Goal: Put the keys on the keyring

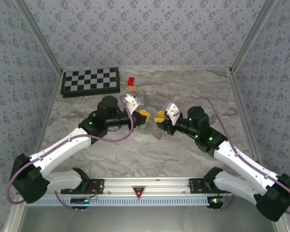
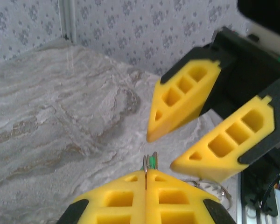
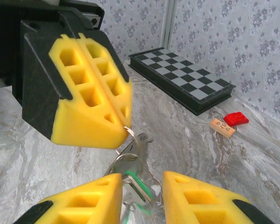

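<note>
Right wrist view: the left gripper (image 3: 124, 125), clamped on the keyring (image 3: 136, 145), dangles green-headed keys (image 3: 130, 181) between the slightly open fingers of the right gripper (image 3: 143, 182). From above, midway left to right, ring and keys blur together.

The left hand (image 1: 144, 116), clamped on the keyring (image 3: 133, 144), and the right hand (image 1: 160, 117), fingers apart around the dangling keys (image 3: 130, 179), meet almost tip to tip over the middle of the table (image 1: 183, 159), leaving scant room between. The chessboard (image 1: 90, 81), red block (image 1: 131, 80) and tan piece (image 1: 131, 89) crowd the far left corner. Bare table toward the right edge and near edge gives passage.
</note>
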Tool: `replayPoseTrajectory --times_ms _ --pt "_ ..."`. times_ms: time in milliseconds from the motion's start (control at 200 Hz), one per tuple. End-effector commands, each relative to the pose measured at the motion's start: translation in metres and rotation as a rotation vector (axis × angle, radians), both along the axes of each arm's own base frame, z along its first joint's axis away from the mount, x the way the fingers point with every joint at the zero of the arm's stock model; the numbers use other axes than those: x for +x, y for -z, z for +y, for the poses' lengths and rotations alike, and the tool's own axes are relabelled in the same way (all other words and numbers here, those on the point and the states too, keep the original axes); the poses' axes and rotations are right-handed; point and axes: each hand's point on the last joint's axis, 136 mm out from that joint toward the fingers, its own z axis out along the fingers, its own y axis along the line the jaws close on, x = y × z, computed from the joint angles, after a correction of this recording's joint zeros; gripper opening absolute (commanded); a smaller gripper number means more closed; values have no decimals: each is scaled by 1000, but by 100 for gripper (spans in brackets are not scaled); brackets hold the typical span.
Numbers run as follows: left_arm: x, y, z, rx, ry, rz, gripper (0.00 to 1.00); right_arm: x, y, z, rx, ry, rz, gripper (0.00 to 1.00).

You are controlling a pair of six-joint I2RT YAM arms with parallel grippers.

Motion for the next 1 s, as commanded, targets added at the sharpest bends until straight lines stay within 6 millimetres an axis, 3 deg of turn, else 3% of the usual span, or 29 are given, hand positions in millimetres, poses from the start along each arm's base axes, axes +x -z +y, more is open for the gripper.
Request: replayPoseTrajectory --times_ms 0,515,690,999 --pt "0 -42 2 -153 -16 -83 0 0 -4 4 -4 5 -53 30" --pt "3 -68 7 -376 -80 -77 0 3 -9 18 1 32 -90 36" --pt "5 -77 14 -466 -112 -67 0 6 -15 14 16 71 -116 35" --pt "2 -79 10 -458 -88 -63 0 8 -29 8 39 133 -204 30"
